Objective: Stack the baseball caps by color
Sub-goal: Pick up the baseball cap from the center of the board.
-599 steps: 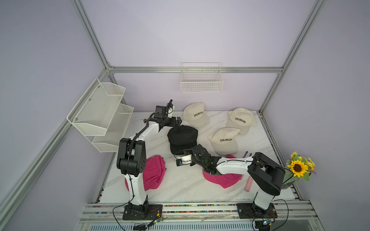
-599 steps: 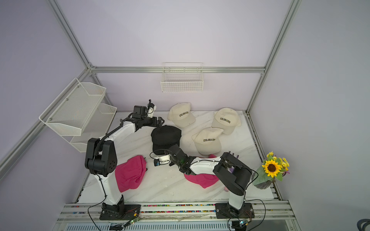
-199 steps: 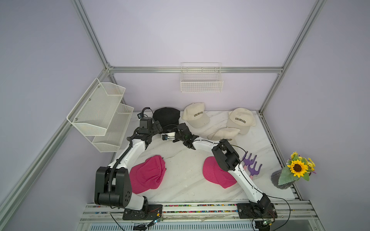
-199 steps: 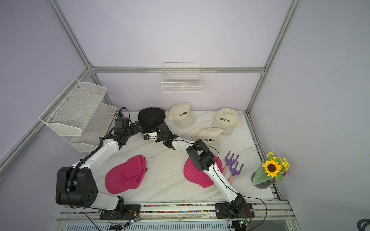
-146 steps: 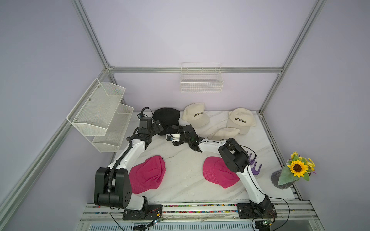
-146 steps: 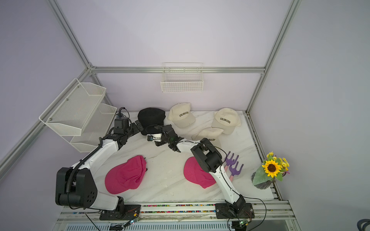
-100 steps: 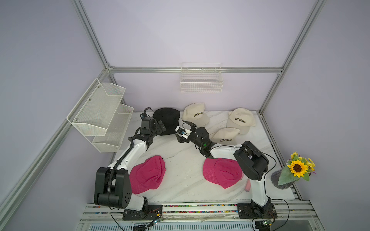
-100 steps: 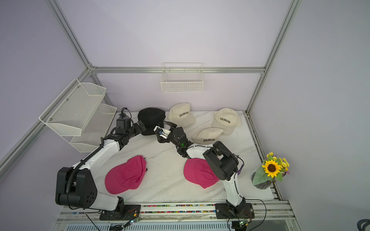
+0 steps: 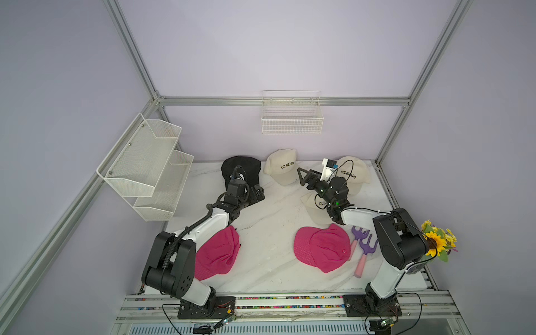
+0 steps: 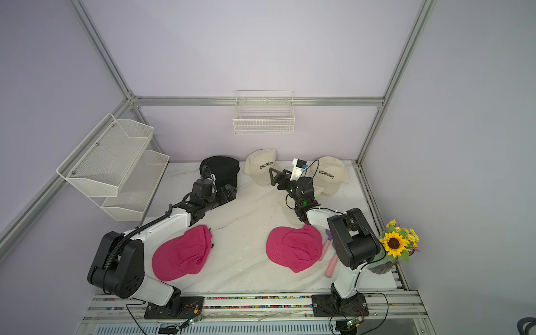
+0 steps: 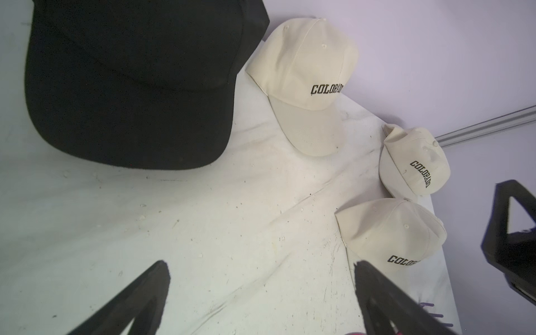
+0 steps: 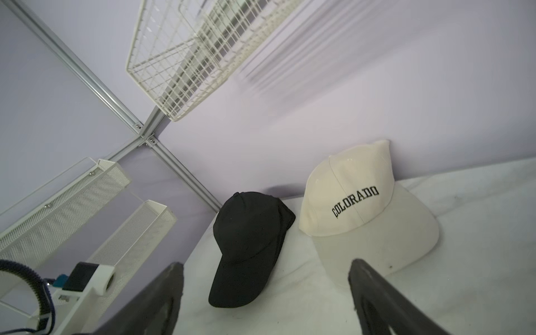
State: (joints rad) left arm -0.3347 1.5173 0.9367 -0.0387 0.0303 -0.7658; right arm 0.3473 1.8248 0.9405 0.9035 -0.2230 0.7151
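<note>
Left wrist view is dominated by the black caps (image 11: pixel 130 87), and the left jaws are seen spread wide with only bare bench (image 11: pixel 203 232) between them; nothing is held. In both top views the black caps are found at the rear left of the bench, with the left arm (image 9: pixel 208 223) stretched toward them and its jaws just in front of the brim. More than 1 layer of black fabric is shown at the pile's edge in the right wrist view, but the number of caps in it cannot be told. 3 cream caps lettered COLORADO are laid singly: the rear-middle cream cap (image 9: pixel 282 166) just beside the black caps, the rear-right cream cap (image 9: pixel 352 174), and the front cream cap (image 9: pixel 314 206), partly covered by the right arm (image 9: pixel 359 216). The right jaws are placed between the 2 rear cream caps, opened wide and empty, as is shown in the top views. 2 pink caps are set well apart at the front: the left pink cap (image 9: pixel 219 252) beside the left arm, and the right pink cap (image 9: pixel 322 246) just in front of the front cream cap, with 2 purple garden forks (image 9: pixel 364 240) just beside it. A sunflower bunch (image 9: pixel 435 245) is seen at the bench's right edge.
</note>
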